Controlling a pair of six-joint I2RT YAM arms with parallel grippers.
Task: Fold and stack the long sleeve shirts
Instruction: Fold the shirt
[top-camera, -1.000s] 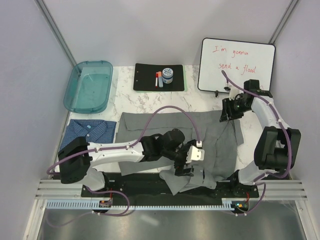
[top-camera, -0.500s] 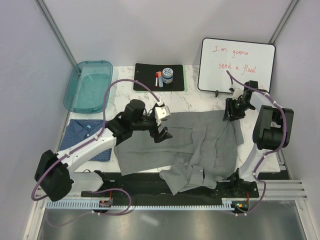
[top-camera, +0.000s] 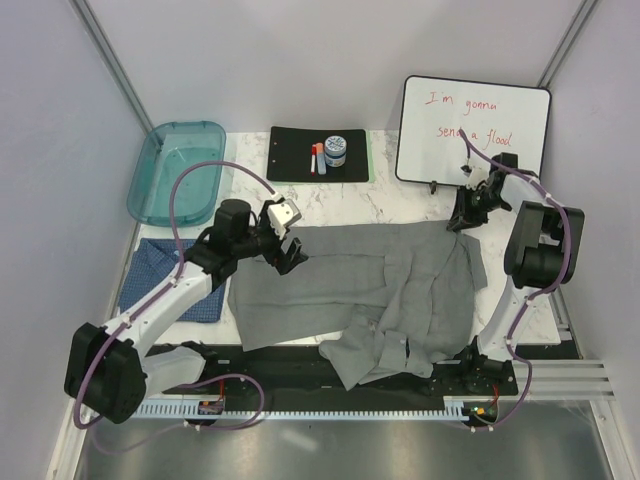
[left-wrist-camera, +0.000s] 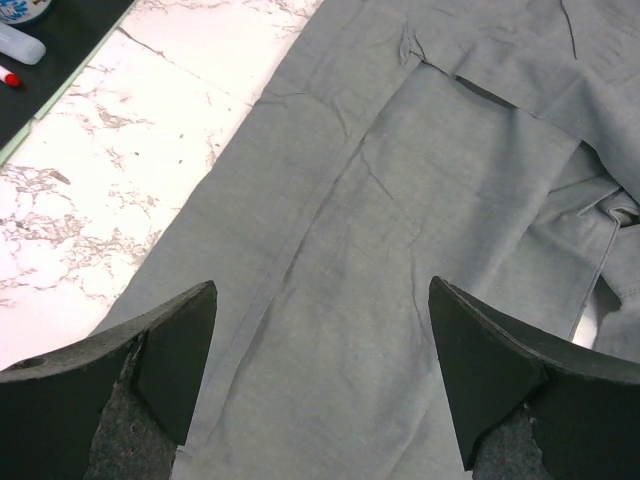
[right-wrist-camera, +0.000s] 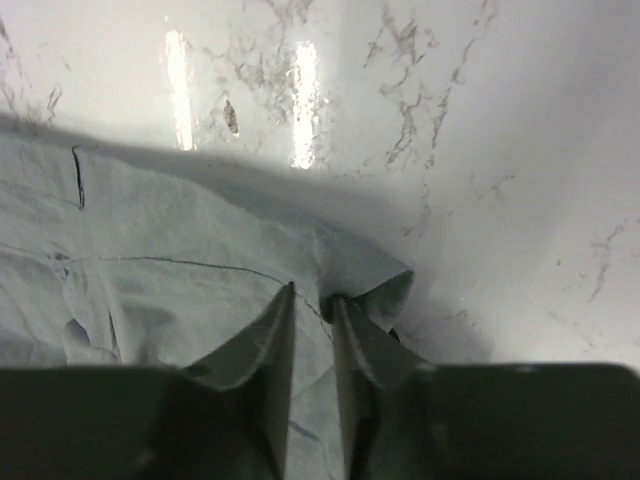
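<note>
While the left end effector (top-camera: 288, 252) hovers spread wide over the grey shirt (top-camera: 340, 290), the right end effector (right-wrist-camera: 313, 296) seemingly pinches its far corner.

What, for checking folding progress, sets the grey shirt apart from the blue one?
The grey shirt lies spread and rumpled mid-table; the blue shirt sits folded at the left edge. Grey is plain, blue finely patterned. The right gripper pinches the grey shirt's corner; nothing holds the blue. Both rest on the table.

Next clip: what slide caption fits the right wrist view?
Right gripper closed on a raised fold at the edge of the grey shirt, marble table beyond.
</note>
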